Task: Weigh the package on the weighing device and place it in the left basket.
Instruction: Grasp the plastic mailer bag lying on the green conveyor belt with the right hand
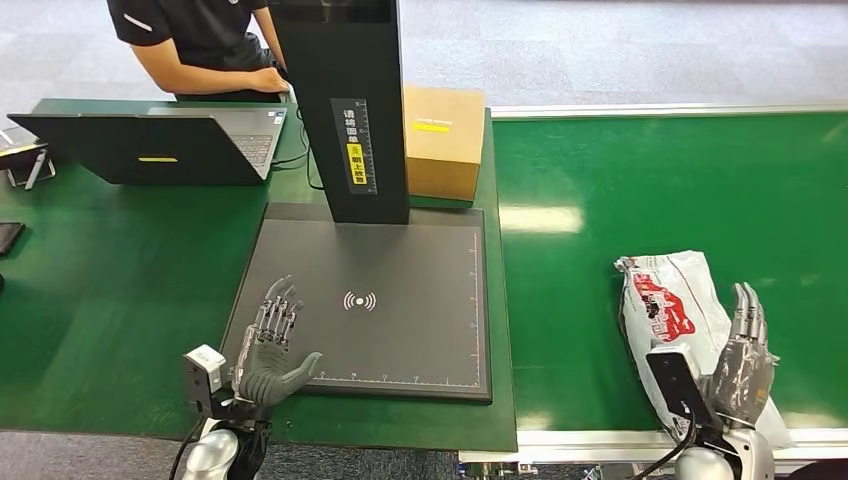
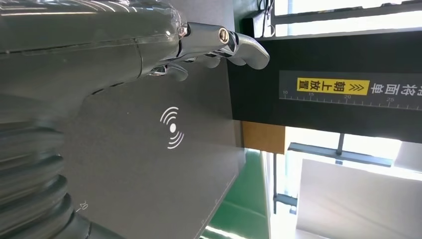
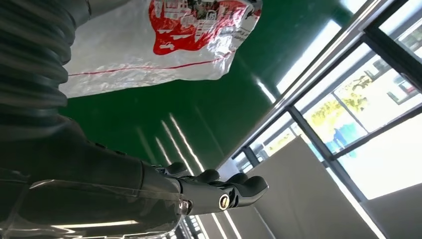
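Package [image 1: 668,300], a white bag with red print, lies on the green belt [image 1: 640,200] just beside the right hand [image 1: 742,365], whose fingers are spread and empty. Left hand [image 1: 270,345], fingers apart and empty, hovers over the dark scale plate [image 1: 400,330].

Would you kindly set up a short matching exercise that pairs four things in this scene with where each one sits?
Things:
1. package
2. cardboard box
3. laptop
4. left robot hand

Places:
A. behind the black column of the weighing device
B. on the green belt, beside the right robot hand
C. over the near left corner of the dark weighing plate
D. on the green table to the left, in front of a seated person

Pairs: 1-B, 2-A, 3-D, 4-C
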Robot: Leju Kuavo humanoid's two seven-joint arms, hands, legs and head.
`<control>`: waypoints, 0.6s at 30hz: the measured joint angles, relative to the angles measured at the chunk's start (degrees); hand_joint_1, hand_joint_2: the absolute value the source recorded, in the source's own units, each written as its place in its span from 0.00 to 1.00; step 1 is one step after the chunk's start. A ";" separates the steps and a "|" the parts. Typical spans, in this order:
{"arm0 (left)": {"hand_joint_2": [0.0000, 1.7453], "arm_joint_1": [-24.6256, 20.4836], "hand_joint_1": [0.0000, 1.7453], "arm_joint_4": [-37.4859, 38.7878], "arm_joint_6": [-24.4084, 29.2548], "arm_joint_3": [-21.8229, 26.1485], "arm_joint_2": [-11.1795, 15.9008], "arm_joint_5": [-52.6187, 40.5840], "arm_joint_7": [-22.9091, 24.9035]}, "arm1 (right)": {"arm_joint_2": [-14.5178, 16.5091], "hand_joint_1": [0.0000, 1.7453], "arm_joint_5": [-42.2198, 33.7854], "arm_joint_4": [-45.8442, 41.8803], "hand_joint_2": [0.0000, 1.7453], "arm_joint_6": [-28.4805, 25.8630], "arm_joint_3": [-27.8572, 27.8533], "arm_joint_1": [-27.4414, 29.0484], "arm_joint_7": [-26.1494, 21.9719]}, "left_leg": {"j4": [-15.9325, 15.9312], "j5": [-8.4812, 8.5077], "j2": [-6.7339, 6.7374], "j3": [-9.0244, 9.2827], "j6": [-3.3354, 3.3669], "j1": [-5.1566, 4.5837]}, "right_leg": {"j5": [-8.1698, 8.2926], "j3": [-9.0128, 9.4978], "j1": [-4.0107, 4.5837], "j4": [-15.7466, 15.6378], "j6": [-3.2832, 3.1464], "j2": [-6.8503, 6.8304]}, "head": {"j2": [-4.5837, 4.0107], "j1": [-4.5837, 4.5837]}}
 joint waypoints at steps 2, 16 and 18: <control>1.00 0.01 0.00 0.00 0.09 0.05 -0.13 -0.11 -0.02 | 0.53 0.00 -1.07 0.00 1.00 0.45 -1.42 0.00 1.28 | 0.00 0.00 0.00 0.00 0.00 0.00 | 0.00 0.00 0.00 0.00 0.00 0.00 | 0.00 -0.01; 1.00 -0.40 0.00 0.83 0.36 0.25 -1.26 -1.86 -0.53 | 2.83 0.00 3.93 2.95 1.00 13.22 -6.66 0.13 19.90 | 0.00 0.00 0.01 0.00 0.00 0.00 | 0.00 0.00 0.00 0.01 0.00 0.01 | 0.00 -0.01; 1.00 -0.45 0.00 1.00 0.36 0.26 -1.28 -1.86 -0.53 | 2.84 0.00 3.94 3.39 1.00 13.30 -6.68 0.12 19.93 | 0.00 0.00 0.01 0.01 0.00 0.00 | 0.00 0.00 0.00 0.01 0.00 0.01 | 0.00 -0.01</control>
